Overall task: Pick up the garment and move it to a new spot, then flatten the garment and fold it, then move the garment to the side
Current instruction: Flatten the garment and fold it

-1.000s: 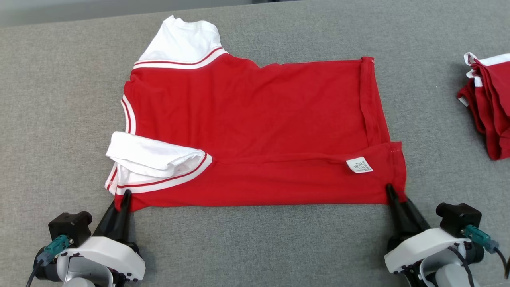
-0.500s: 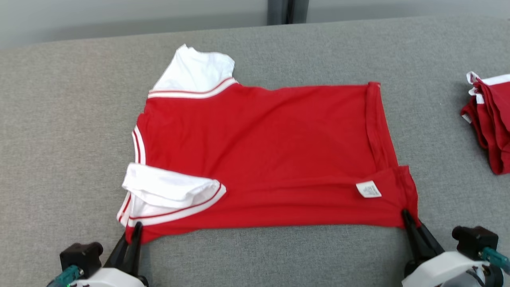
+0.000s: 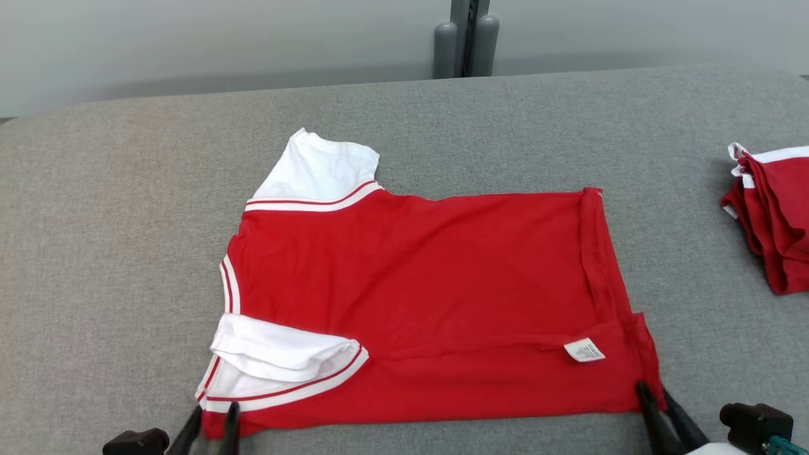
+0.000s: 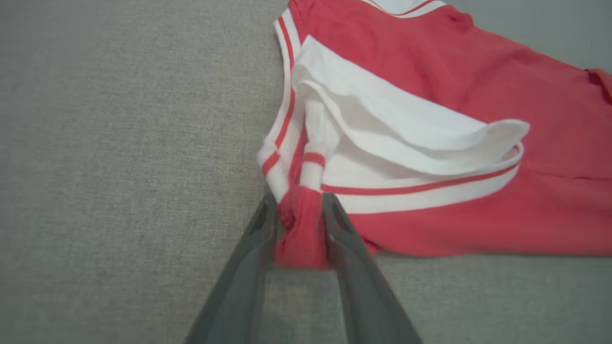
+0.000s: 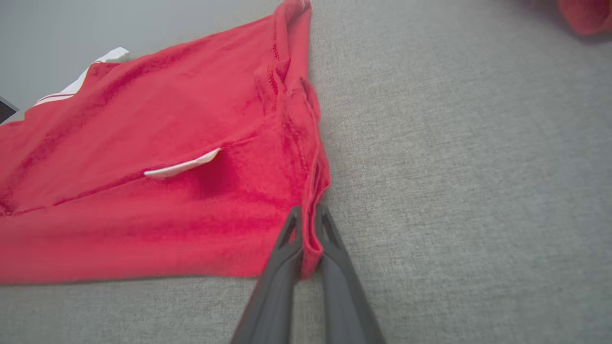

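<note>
The garment (image 3: 430, 284), a red shirt with white striped sleeves, lies spread on the grey table (image 3: 126, 221) with its near long edge folded over and a white label showing. At its near left corner my left gripper (image 3: 213, 414) stands with its fingers parted. In the left wrist view a bunch of the garment (image 4: 454, 95) still lies between the left gripper's (image 4: 300, 200) fingers. My right gripper (image 3: 651, 392) is shut on the near right hem corner. The right wrist view shows the garment's (image 5: 143, 143) hem pinched in the right gripper (image 5: 308, 212).
A pile of folded red and white garments (image 3: 771, 215) sits at the table's right edge and shows at the top right as the pile (image 5: 585, 14). Grey posts (image 3: 466, 44) stand behind the table's far edge. Bare grey table lies left of the shirt.
The head camera has tilted up, so everything sits lower in the picture. My left gripper's fingers have parted around the corner. The right gripper stays on the hem.
</note>
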Motion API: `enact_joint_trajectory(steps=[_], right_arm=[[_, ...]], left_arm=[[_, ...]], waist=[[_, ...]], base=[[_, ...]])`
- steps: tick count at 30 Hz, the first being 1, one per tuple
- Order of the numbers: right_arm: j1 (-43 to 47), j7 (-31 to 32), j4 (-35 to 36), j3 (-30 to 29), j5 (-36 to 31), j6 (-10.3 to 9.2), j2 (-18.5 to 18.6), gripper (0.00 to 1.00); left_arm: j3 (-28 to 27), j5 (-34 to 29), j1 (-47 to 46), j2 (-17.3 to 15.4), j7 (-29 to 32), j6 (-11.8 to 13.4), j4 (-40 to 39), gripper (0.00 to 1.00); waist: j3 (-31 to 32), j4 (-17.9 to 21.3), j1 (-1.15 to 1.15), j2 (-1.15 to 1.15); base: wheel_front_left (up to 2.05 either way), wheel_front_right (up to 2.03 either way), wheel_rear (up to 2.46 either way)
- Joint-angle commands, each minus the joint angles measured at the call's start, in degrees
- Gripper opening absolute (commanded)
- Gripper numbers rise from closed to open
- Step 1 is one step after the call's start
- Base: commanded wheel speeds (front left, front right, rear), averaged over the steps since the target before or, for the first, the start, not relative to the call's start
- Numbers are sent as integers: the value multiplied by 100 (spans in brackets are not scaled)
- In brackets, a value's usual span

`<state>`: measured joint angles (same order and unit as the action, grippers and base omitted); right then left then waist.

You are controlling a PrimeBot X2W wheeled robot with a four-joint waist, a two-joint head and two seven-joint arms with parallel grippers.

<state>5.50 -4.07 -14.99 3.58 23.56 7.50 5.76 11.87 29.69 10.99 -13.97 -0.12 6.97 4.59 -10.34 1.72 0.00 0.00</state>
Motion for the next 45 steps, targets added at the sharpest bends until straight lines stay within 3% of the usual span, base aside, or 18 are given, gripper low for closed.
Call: enact_joint_trajectory(steps=[1,11,19,32,38,45], right_arm=[[-4,11,110,-7,-57,-1,6,100],[-287,-112,1094,-365,-370,0,16,100],[-354,161,1684,-566,-574,0,-39,100],[-480,285,2052,-752,-690,0,-97,100],[-748,357,2270,-782,-755,0,-28,100],[-1093,453,2482,-810,-811,0,69,100]], left_arm=[[-15,-49,-21,2,-92,54,-13,100],[-77,-465,-669,-55,-794,139,-395,100],[-123,-661,-1083,-292,-671,229,-551,100],[-106,-735,-1363,-326,-687,329,-677,100],[-11,-816,-2295,-393,-653,128,-588,100],[234,-808,-3950,-403,-410,-379,154,100]], waist=[[1,19,0,0],[32,88,0,0],[37,82,0,0],[-337,42,0,0],[-864,20,0,0],[-1587,73,0,0]], base=[[0,0,0],[0,0,0],[0,0,0],[0,0,0],[0,0,0],[0,0,0]])
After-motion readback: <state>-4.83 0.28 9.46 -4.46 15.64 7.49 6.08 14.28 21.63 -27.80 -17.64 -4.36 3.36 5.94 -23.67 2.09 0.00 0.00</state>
